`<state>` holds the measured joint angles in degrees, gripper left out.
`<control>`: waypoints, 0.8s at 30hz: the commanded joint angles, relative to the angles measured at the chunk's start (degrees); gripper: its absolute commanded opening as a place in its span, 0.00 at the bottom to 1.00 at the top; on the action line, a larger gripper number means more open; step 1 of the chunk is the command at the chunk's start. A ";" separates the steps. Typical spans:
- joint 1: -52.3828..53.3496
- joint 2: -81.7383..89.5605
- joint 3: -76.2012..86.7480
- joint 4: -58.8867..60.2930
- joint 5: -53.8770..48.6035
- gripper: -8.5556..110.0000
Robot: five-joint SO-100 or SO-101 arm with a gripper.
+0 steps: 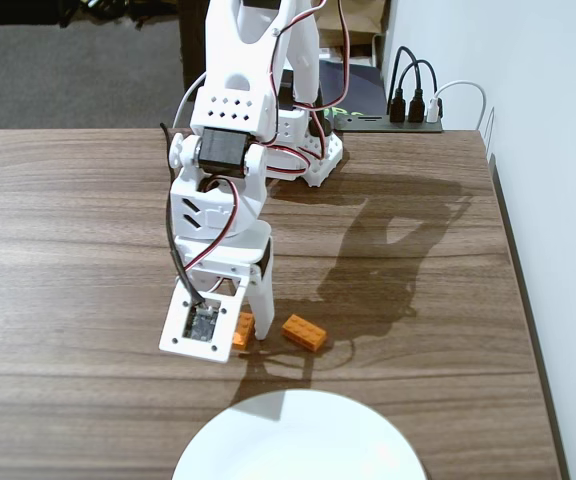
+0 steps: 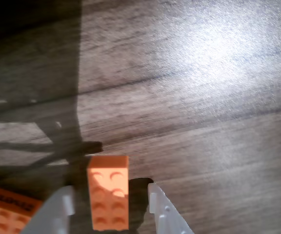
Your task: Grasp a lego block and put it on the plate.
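One orange lego block (image 2: 109, 192) lies flat on the wooden table, studs up, between the fingers of my gripper (image 2: 110, 191). The jaws stand open, with a gap on each side of the block. In the fixed view the gripper (image 1: 247, 336) is lowered to the tabletop and that block (image 1: 243, 328) is half hidden behind the wrist camera mount. A second orange block (image 1: 304, 332) lies just to its right; in the wrist view that second block (image 2: 4, 209) is at the bottom left corner. The white plate (image 1: 298, 440) sits at the table's front edge, below the gripper, cut off by the frame.
The arm's base (image 1: 308, 150) stands at the back of the table. A power strip with black plugs (image 1: 413, 108) lies behind the back right corner. The table's right edge (image 1: 523, 300) runs along a white wall.
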<state>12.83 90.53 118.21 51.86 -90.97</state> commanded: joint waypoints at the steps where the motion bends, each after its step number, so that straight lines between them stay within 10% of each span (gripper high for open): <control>1: 0.18 -0.09 0.09 -0.53 0.18 0.21; 24: -2.02 5.54 0.18 1.49 2.55 0.09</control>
<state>11.51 92.11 118.65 52.91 -89.03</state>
